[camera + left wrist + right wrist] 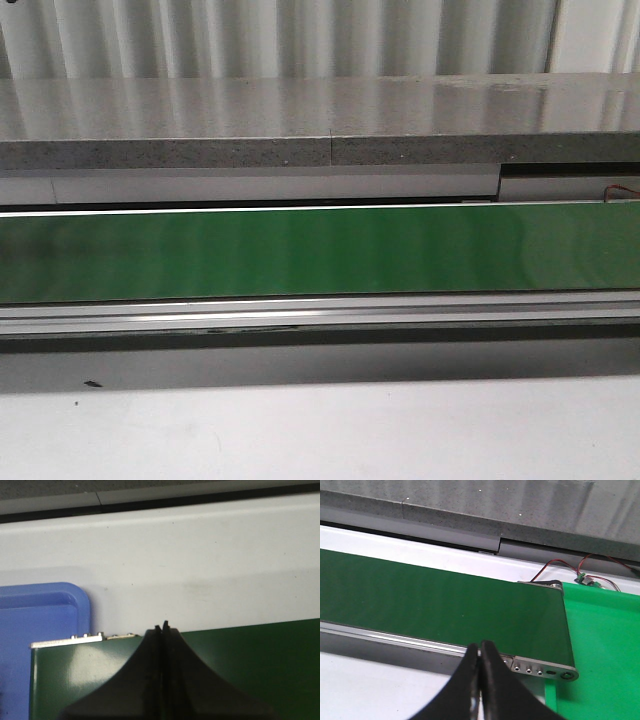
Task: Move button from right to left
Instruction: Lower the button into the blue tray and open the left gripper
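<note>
Front view shows the green belt [320, 252] running bare across the middle of the frame from edge to edge, a grey stone-like ledge [300, 120] above it and the pale table [320, 430] along the bottom; no arm reaches into this picture, and the button is nowhere on the stretch I can see. In the left wrist view the left gripper [163, 630] sits at the bottom centre with its jaws pressed together and nothing between them, hanging over the belt's end; a blue tray [35, 625] fills the lower left corner beside that end. In the right wrist view the right gripper [480, 650] is likewise clenched on nothing, poised at the near rail of the belt; the belt's other end lies toward the right of the frame, with a bright green tray [605, 650] beyond it and some red and black wires [560, 565] in the upper right. The button appears in none of the three pictures, so I cannot say where it lies. To my eye the job has not started; the sensible thing is for the right arm to open its jaws first and search the right-hand side, probably that green tray, then come down squarely over the cap and grip the narrow neck or the block base rather than the rounded top, which I would expect to slip.
</note>
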